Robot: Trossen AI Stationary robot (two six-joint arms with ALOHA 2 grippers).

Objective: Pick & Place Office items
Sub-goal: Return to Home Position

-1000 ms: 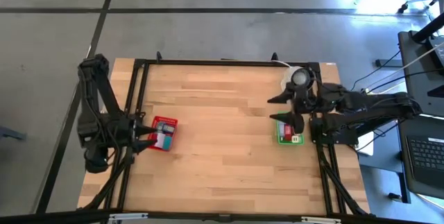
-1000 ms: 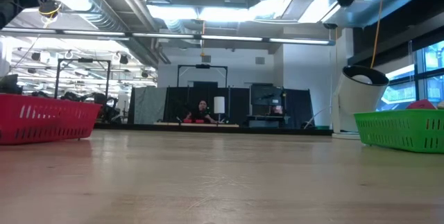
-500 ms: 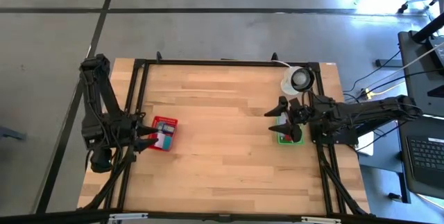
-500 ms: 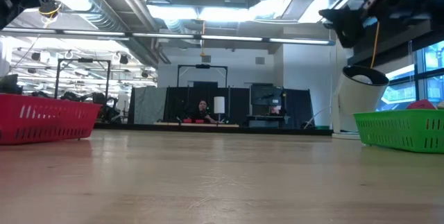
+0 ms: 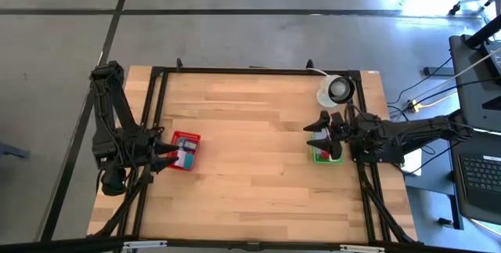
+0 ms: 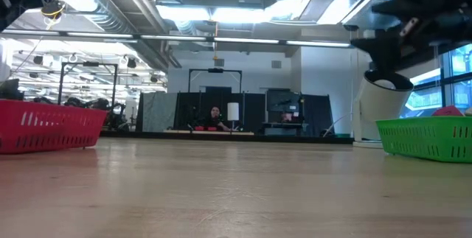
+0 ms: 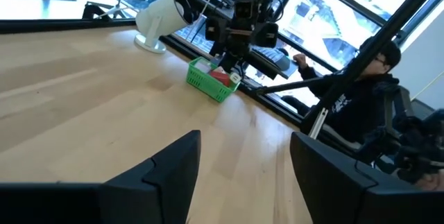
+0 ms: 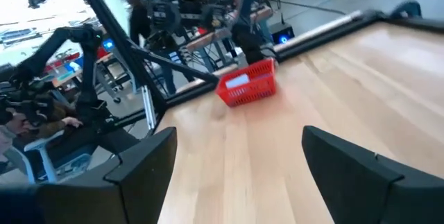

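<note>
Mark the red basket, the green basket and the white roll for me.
red basket (image 6: pixel 48 126): low view, front wall.
green basket (image 6: pixel 428 138): low view, front wall.
white roll (image 6: pixel 377 116): low view, its side.

Office items lie in two baskets, well apart.

Red basket (image 5: pixel 186 135), left side of the table: a cluster of small pieces (image 5: pixel 186 152) inside, blue-grey, white and teal, packed close. Single shapes cannot be told apart.

Green basket (image 5: pixel 325 160), right side: contents mostly hidden from above. In the low view a pink piece (image 6: pixel 447 110) humps just above the rim. The left wrist view shows it red-pink, lying inside.
</note>
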